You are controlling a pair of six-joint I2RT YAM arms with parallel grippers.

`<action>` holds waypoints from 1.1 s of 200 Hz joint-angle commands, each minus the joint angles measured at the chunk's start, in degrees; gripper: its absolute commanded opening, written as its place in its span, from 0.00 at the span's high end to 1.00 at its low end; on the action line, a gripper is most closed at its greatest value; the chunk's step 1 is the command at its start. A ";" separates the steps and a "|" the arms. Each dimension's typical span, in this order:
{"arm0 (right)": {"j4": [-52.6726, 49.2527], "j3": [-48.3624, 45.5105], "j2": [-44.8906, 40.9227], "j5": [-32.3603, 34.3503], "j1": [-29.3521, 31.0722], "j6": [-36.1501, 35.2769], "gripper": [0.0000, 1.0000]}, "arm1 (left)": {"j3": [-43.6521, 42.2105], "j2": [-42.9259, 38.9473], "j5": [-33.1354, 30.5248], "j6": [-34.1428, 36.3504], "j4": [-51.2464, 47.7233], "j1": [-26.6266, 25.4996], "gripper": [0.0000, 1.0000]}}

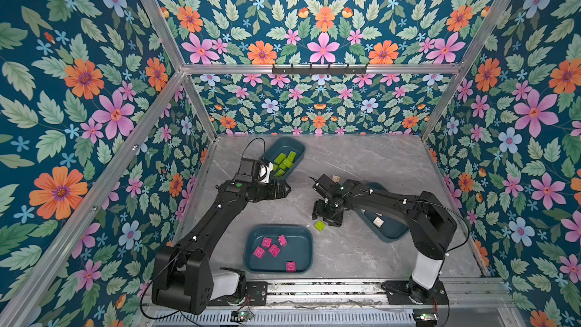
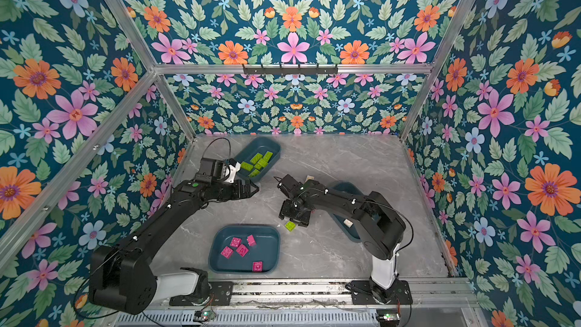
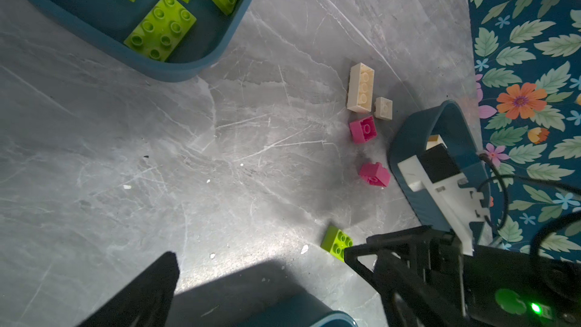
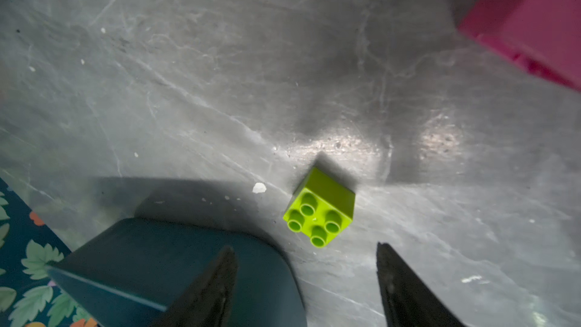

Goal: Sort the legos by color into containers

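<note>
The lime green square brick (image 4: 319, 207) sat studs-up on the table (image 4: 188, 73), just ahead of the right pincer (image 4: 304, 246), whose jaws stood spread and empty. Being square, it had no long axis. The left pincer (image 1: 284, 190), spread wide, hovered well apart.

Enclosure and worktop: fixtures and surfaces.
Grey marble-patterned worktop (image 1: 371, 165), scratched, at lower centre in both top views, with small white crumbs (image 4: 259, 188) scattered on it. Floral wallpaper (image 1: 323, 20) with a teal ground, orange, pink and pale blue flowers and green leaves, on the back and side walls. Aluminium frame bars (image 1: 220, 69) at the corners and across upper centre, the cross bar carrying a black hook rail (image 1: 319, 71). Vented metal strip (image 1: 283, 319) along the bottom edge.
</note>
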 commanded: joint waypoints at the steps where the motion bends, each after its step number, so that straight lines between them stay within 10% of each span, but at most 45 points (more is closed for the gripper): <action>1: -0.40 0.17 0.95 1.45 0.45 7.66 0.29 | -0.08 0.09 -0.47 1.43 0.06 0.17 0.00; 220: -6.61 6.21 4.83 9.45 2.46 8.04 0.71 | -0.23 0.87 0.84 3.25 1.03 1.09 0.00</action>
